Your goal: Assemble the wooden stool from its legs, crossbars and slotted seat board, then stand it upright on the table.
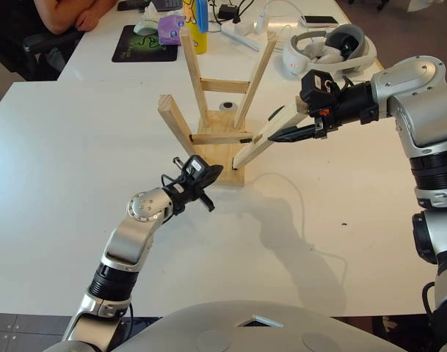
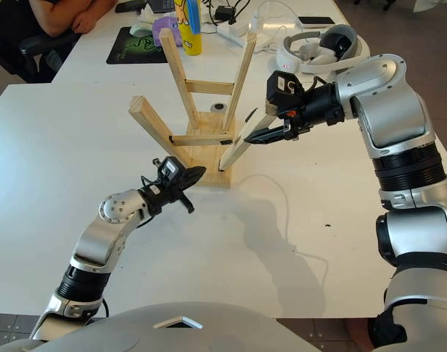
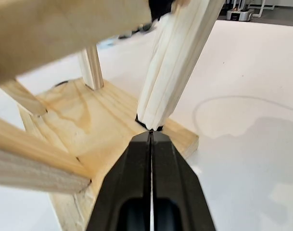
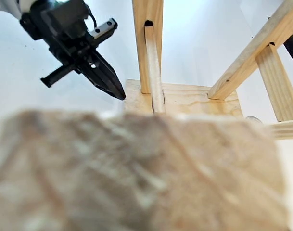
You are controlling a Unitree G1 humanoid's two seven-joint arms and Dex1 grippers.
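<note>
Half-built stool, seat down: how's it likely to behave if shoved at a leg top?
Likely top-heavy: tall splayed legs over a small seat board, so a high shove probably tips it. Bare wood on the smooth table may skid. The right end effector gripping one leg should steady it.

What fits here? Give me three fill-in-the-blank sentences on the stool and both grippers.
1. The stool stands ____ on the table, seat board down.
2. The right gripper is shut on one ____ near its upper end.
3. The left gripper, fingers ____, points at the seat board's corner.
Missing: upside down; leg; shut
</note>
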